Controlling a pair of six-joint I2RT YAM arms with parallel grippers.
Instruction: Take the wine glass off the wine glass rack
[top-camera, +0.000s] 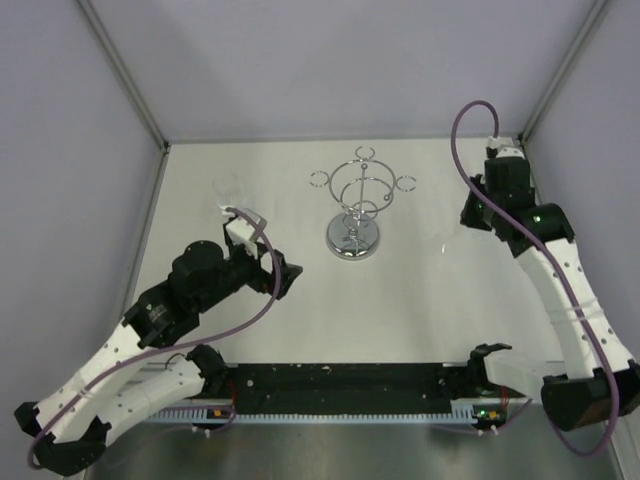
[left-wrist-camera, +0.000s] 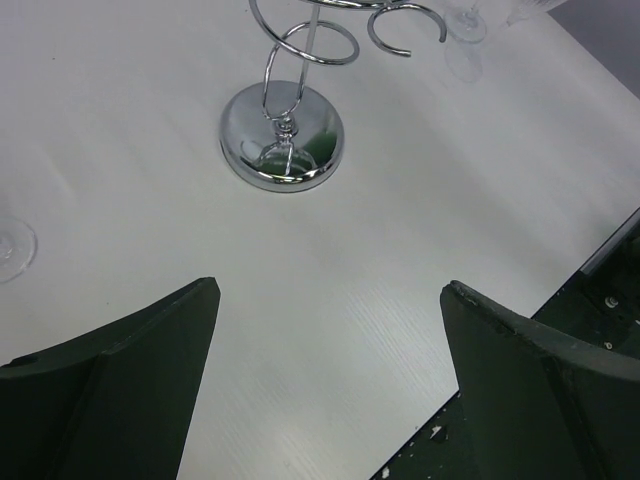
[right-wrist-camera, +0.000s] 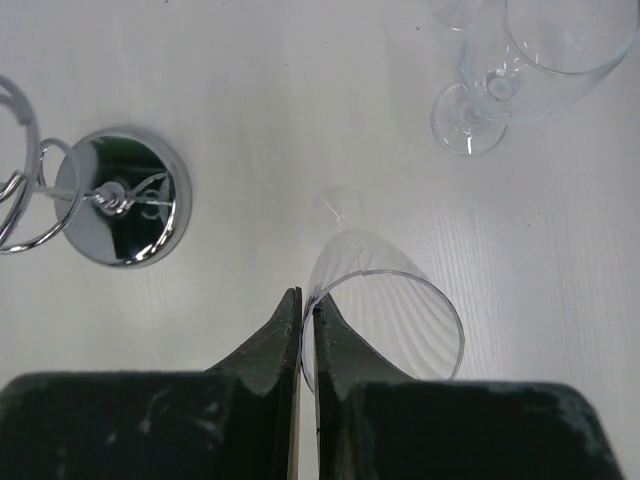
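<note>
At lower centre of the right wrist view, the right hand (right-wrist-camera: 307, 298) pinches the wine glass (right-wrist-camera: 400, 310) by its rim; the left hand (left-wrist-camera: 330, 285) is released.

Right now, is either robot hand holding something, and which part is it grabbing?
The right gripper pinches a wine glass by its bowl's rim. The left gripper is open, empty.

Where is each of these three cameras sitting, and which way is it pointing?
Top external: above and behind, looking down on the table; left arm and right arm both show.
Left wrist: on the left arm, looking forward-down at the wine glass rack; open left jaws show.
Right wrist: on the right arm, looking down; right jaws show, shut on a wine glass.
Shared: all three show the rack's base.
</note>
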